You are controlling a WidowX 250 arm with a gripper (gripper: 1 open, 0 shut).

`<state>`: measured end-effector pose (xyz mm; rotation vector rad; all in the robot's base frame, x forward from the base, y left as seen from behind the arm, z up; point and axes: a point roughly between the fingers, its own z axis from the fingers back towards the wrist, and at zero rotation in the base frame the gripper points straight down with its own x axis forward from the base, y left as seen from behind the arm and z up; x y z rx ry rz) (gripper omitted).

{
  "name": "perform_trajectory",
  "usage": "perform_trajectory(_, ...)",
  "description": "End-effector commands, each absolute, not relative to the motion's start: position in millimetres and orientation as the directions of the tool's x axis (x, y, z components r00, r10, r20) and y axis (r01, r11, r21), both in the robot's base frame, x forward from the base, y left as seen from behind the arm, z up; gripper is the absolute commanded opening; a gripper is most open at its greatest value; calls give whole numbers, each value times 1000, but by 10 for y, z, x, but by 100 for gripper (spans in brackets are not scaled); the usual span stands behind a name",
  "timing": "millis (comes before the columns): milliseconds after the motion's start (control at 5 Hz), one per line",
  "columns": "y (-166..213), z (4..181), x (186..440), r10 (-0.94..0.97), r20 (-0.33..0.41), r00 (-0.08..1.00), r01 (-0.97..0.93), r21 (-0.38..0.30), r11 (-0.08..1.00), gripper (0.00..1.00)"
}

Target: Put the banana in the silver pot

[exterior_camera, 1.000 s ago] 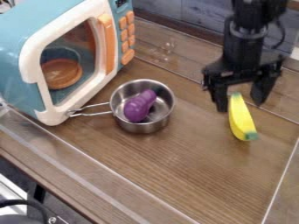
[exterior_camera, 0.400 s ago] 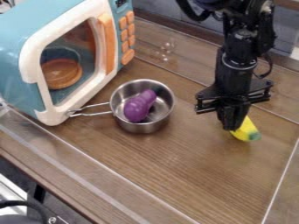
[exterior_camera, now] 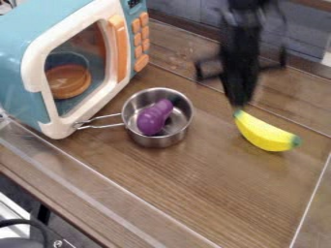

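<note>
— While the blur makes it hard to read, where's the gripper (exterior_camera: 238,97) right now?

— Pointing straight down, smeared with motion, hanging above the wooden table (exterior_camera: 195,194). Its jaws look pinched together, nothing showing between them that I can make out.

— So no banana (exterior_camera: 266,132) in its grasp?

— None. That yellow banana lies flat on the wood at about five o'clock from the fingertips, just beside them, greenish tip pointing off toward three o'clock. Whether the tips touch it, I cannot tell through the blur.

— And the silver pot (exterior_camera: 159,117)?

— Over at nine o'clock from the gripper, well apart from the banana. Sitting in it is a purple lumpy toy vegetable (exterior_camera: 155,118), and the thin handle runs out toward nine o'clock.

— What's beyond the pot?

— Toy microwave (exterior_camera: 72,58), blue and cream, at roughly ten o'clock, door shut, an orange dish (exterior_camera: 68,79) inside its cavity. The pot's handle reaches right up to its base.
</note>
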<state>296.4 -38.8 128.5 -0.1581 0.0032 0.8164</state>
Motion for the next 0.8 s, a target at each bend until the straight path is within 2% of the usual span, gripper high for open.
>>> perform_trajectory(0,-466,1537,2938,730,-40,682,-724,-176,667,100)
perform_trajectory(200,-719,1434,3033,786,-45,617,-781,-158,604,100)
perform_trajectory(400,-1077,1172,3113,833,-45,552,-829,-141,541,100)
perform_trajectory(600,-1159,912,3140,833,-39,551,-828,-148,541,100)
